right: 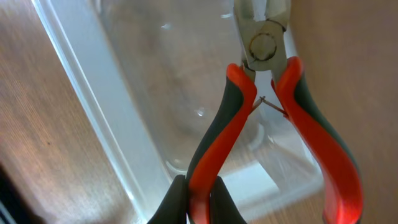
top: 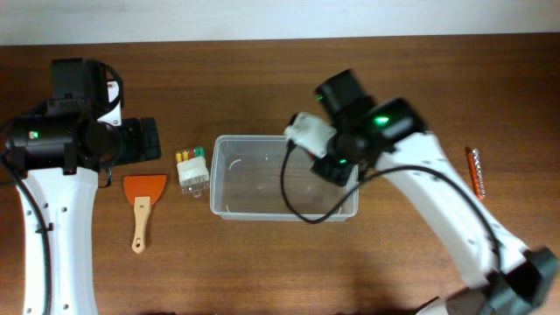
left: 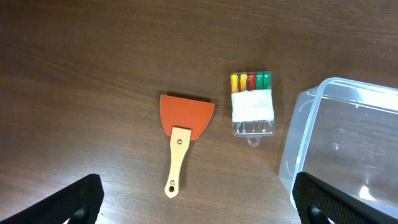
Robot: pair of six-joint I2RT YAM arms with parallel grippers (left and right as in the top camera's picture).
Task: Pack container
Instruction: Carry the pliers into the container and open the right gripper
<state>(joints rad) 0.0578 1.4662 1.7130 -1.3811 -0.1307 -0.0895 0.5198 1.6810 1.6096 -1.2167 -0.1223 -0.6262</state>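
red-handled pliers, probably above container

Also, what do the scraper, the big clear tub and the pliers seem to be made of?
The scraper has a pale, matte handle, likely wood, and an orange blade, probably plastic. The container is clear glossy plastic; the table shows through. The pliers have a grey metal head and smooth red-and-dark grips, probably rubbery plastic.
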